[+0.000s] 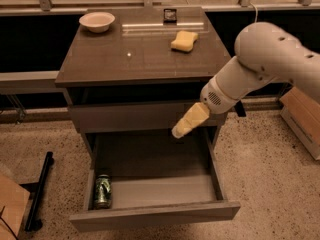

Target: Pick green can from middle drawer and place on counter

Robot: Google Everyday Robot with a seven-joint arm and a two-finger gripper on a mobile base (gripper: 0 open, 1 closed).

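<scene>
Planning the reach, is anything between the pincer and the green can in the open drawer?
Nothing visible does. The pincer hangs over the back right of the middle drawer, the green can sits in its front left corner, and only bare drawer floor lies between.
</scene>
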